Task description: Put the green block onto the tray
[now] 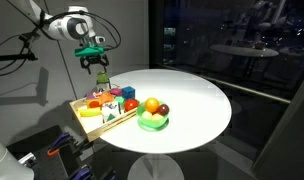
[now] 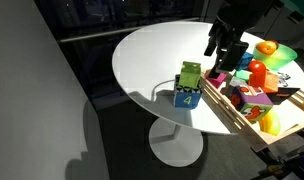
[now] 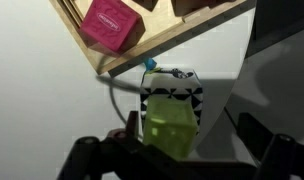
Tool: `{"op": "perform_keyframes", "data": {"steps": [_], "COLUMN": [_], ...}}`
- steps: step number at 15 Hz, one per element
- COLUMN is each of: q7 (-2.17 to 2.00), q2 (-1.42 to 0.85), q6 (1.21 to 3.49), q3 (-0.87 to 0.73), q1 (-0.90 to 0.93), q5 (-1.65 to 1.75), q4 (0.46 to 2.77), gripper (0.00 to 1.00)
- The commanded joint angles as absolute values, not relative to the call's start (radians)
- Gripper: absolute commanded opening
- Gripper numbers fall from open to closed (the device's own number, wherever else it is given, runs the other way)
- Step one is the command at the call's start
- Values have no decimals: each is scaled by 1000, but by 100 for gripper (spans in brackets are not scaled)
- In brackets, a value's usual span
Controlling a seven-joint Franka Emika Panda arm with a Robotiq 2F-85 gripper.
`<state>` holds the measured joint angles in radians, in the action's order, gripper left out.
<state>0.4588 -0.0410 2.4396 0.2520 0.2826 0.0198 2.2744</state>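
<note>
White round surface (image 1: 192, 100): green block (image 2: 190, 73) perches on a blue block (image 2: 187, 98) beside tray (image 3: 172, 42); tool (image 1: 95, 64) hovers overhead, spread wide, empty, seemingly aligned for grasping.

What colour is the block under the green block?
The lower block, beneath the green block, is blue; clearest in an exterior view.

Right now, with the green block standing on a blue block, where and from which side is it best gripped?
Probably from above, closing on two opposite side faces of the green block. It stands upright on the blue block with its top free and parallel sides. The open gripper should stop above the blue block.
</note>
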Motion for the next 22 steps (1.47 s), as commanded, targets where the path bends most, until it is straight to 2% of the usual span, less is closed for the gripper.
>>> {"op": "perform_keyframes", "data": {"steps": [1,15,16,18,22], "q7": [387,289,284,279,273], "q2": [-81,-205,-212,-223,-226], "q6": [2447,2438,2438,2437,2426], "q3": [268,268,267,266,267], "q1": [284,288,289,290,291], "q5": [84,161,164,168,164], "q4": [2227,2133,2127,2121,2111], "gripper": [100,100,75,66,33]}}
